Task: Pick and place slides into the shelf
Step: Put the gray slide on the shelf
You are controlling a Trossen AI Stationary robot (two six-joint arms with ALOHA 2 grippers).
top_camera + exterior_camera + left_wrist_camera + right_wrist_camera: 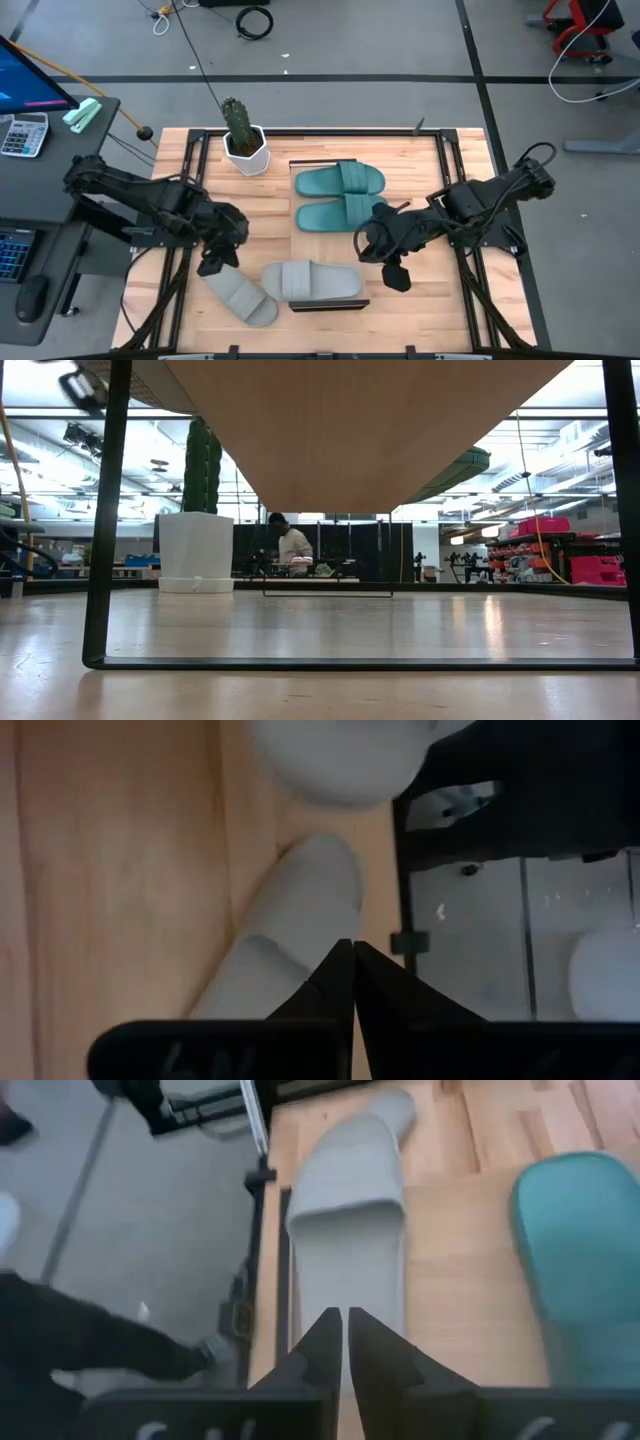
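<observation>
The shelf (420,190) stands on the tabletop on black legs; the low view shows its underside (350,430). Two teal-green slides (340,180) (338,214) lie side by side on its far half. One light grey slide (312,282) lies on its near end. The other grey slide (240,296) lies aslant on the tabletop, left of the shelf. My left gripper (212,263) is shut over that slide's far end (290,910). My right gripper (396,276) is shut and empty, right of the grey slide on the shelf (350,1220). My left gripper's shut fingertips (340,965) stand over the edge of the grey slide on the tabletop. They do not touch it.
A cactus in a white pot (245,148) stands at the table's far left, also seen in the low view (195,550). The teal slide's end (585,1250) shows beside my right gripper. A person (293,545) stands far back in the room.
</observation>
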